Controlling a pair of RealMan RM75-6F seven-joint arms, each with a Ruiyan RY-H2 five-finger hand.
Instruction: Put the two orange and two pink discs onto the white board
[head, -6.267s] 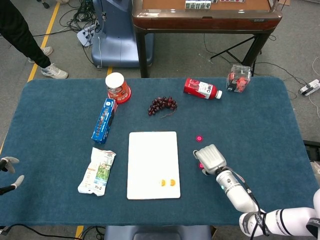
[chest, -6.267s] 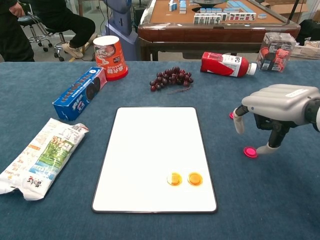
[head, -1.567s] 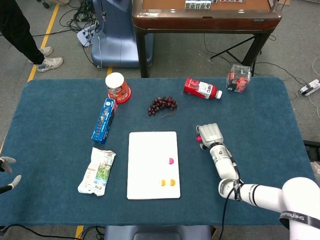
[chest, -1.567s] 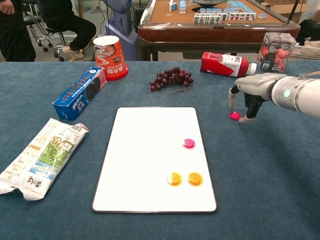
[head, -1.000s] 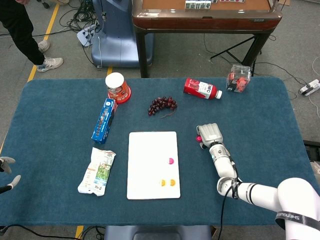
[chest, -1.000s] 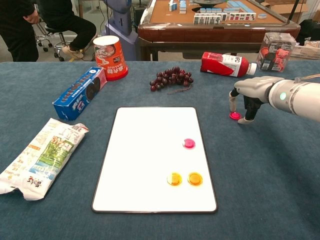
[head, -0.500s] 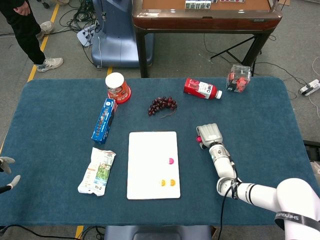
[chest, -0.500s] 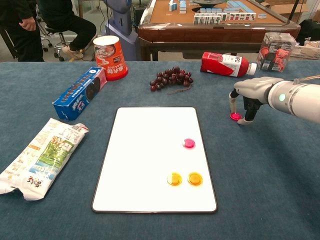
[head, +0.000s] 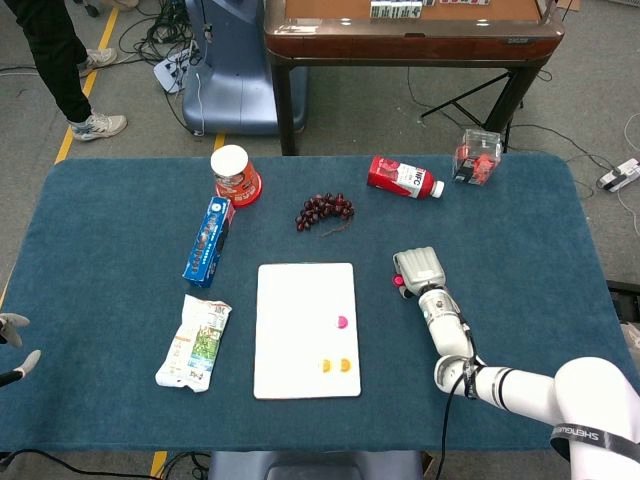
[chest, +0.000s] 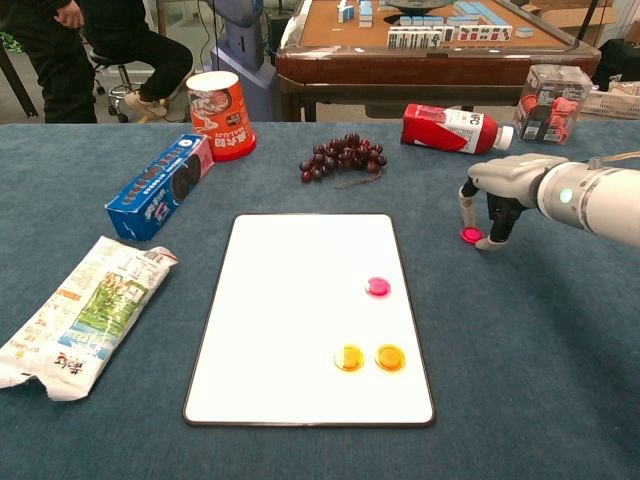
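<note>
The white board (chest: 290, 300) lies mid-table. On its right half sit two orange discs (chest: 348, 357) (chest: 390, 357) side by side, and one pink disc (chest: 378, 287) above them. A second pink disc (chest: 471, 235) lies on the blue cloth right of the board. My right hand (chest: 505, 185) stands over it and pinches it between a finger and the thumb, low on the table. In the head view this disc (head: 399, 282) peeks out at the left of the right hand (head: 420, 268). My left hand (head: 15, 345) shows at the far left edge, fingers apart, holding nothing.
Grapes (chest: 343, 155) and a red bottle (chest: 450, 128) lie behind the board. A clear box (chest: 550, 100) stands at the back right. To the left are a blue biscuit box (chest: 160, 185), a red cup (chest: 220, 113) and a snack bag (chest: 85, 310).
The right hand has settled lower onto the pink disc on the cloth, its fingertips drawing in around it. The disc has shifted slightly toward me. The left hand is still.
</note>
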